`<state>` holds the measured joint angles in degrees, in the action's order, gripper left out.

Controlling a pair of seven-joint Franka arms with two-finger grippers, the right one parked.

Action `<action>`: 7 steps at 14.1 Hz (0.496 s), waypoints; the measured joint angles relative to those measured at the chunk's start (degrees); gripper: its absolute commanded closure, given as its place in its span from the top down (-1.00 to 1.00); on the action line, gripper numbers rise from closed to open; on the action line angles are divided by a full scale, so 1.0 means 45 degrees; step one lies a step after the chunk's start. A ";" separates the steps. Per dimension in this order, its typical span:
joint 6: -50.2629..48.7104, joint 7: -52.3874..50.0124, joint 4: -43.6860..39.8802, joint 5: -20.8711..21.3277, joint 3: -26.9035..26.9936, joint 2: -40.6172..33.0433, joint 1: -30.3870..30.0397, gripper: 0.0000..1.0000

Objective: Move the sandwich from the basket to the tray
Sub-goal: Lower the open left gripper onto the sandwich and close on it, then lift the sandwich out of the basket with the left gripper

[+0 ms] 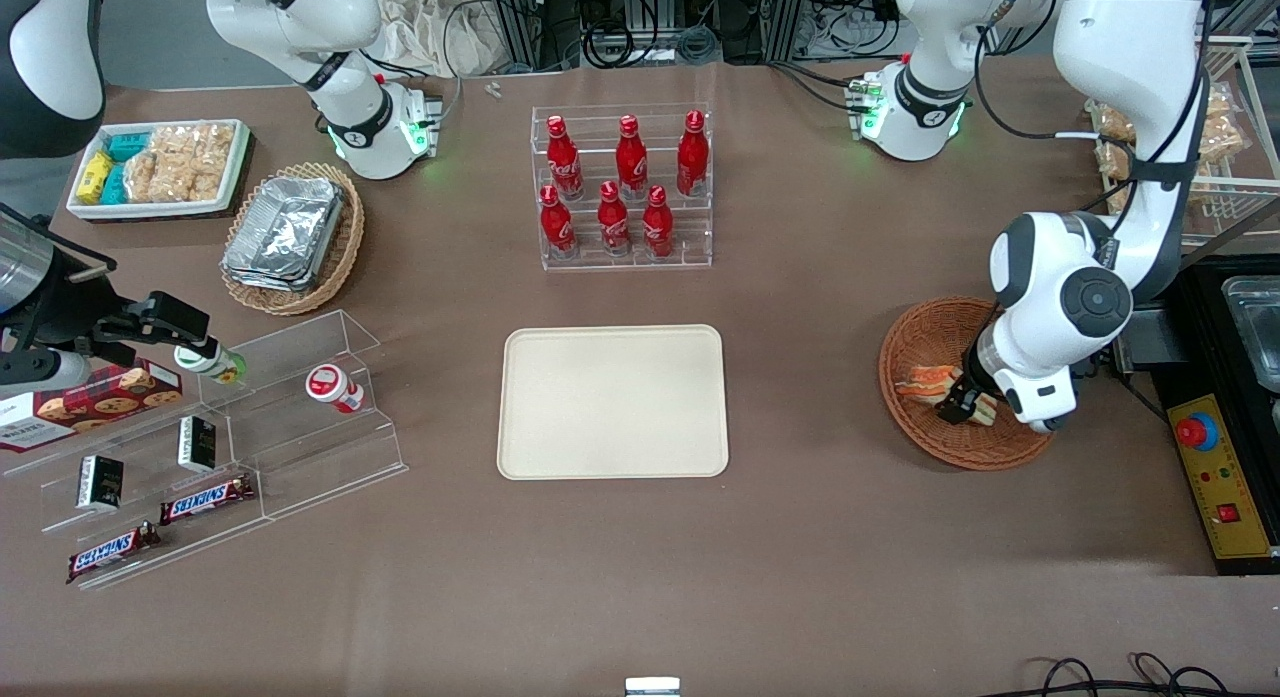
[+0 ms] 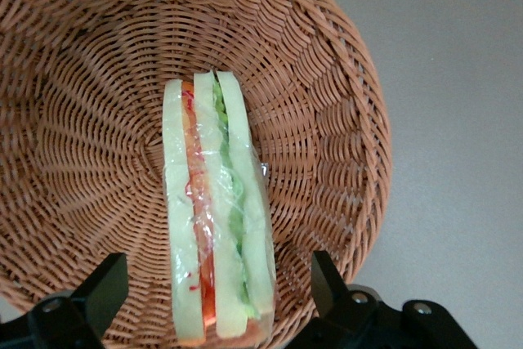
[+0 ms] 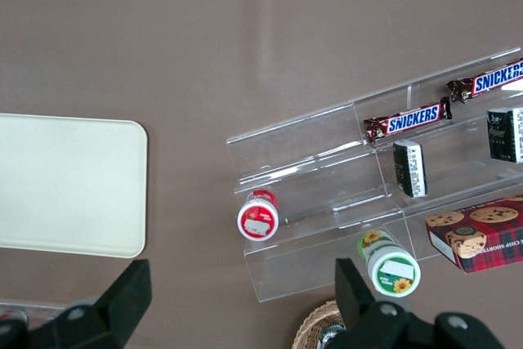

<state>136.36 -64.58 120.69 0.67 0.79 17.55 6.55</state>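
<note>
While 1 sandwich (image 2: 214,218) lies in 1 basket (image 2: 327,120), pincer (image 2: 214,300) hovers over it, released

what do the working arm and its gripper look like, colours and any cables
The left arm is glossy white with rounded shells, dark grey joint bands and a round dark grey cap on the joint above the basket. A thin black cable runs along it, and its base glows green. The gripper, above the basket over the sandwich, has black fingers set wide apart.
</note>
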 measured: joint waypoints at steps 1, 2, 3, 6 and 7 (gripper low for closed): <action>0.0196 -0.0005 0.0048 0.0000 0.0012 0.0122 -0.0003 0.90; 0.0399 -0.0047 0.0104 0.0000 0.0024 0.0230 -0.0010 0.70; 0.0511 -0.0098 0.0137 0.0000 0.0032 0.0329 -0.0023 0.29; 0.0648 -0.0361 0.0109 0.0000 0.0048 0.0380 -0.0030 -0.71; 0.0625 -0.0457 0.0035 0.0001 0.0049 0.0310 -0.0030 -0.96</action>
<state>139.17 -66.64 120.84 0.67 1.01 18.95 6.42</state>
